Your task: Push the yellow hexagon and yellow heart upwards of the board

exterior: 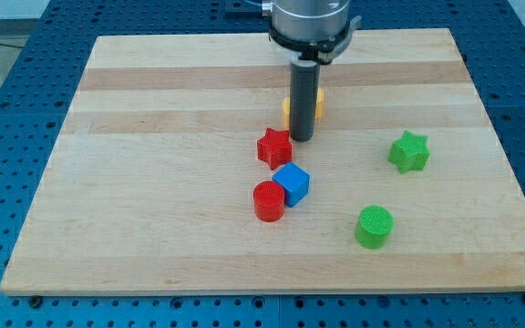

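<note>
Right now my tip [302, 138] sits on the pale wooden desk [153, 182], a little above the centre of the board, and the dark rod above it covers most of a yellow block [320, 102]. Only thin slivers of yellow show at either side of the rod, so I cannot tell whether this is the hexagon or the heart, or whether both are there, one behind the other. The tip looks to be touching or just at the lower edge of that yellow shape, though the rod hides the contact.

Just below and to the view's left of the tip lies a red star-shaped block [274, 147], close to it but apparently apart. Further down, a blue cube [292, 184] and a red cylinder [269, 200] rest against each other. Well off to the view's right are a green star-shaped block [409, 151] and, lower, a green cylinder [374, 226].

This arm carries no gripper, just the rod, so there is nothing to open or close. The arm's grey housing is cut off by the view's top edge.
</note>
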You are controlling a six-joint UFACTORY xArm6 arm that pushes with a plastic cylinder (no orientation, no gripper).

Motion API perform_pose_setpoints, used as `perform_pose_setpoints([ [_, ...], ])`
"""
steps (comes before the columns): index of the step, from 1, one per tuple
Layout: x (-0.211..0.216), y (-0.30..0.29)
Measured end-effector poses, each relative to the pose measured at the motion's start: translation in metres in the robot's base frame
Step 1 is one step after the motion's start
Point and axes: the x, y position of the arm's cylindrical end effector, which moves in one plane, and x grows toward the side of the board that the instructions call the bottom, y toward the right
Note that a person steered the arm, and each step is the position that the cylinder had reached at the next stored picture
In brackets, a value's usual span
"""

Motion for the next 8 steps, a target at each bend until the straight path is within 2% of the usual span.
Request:
perform_pose_setpoints([
  [1, -0.007, -0.010],
  [2, -0.009, -0.045],
  [3, -0.025, -0.038],
  [6, -0.064, 0.034],
  [8, -0.059, 0.052],
])
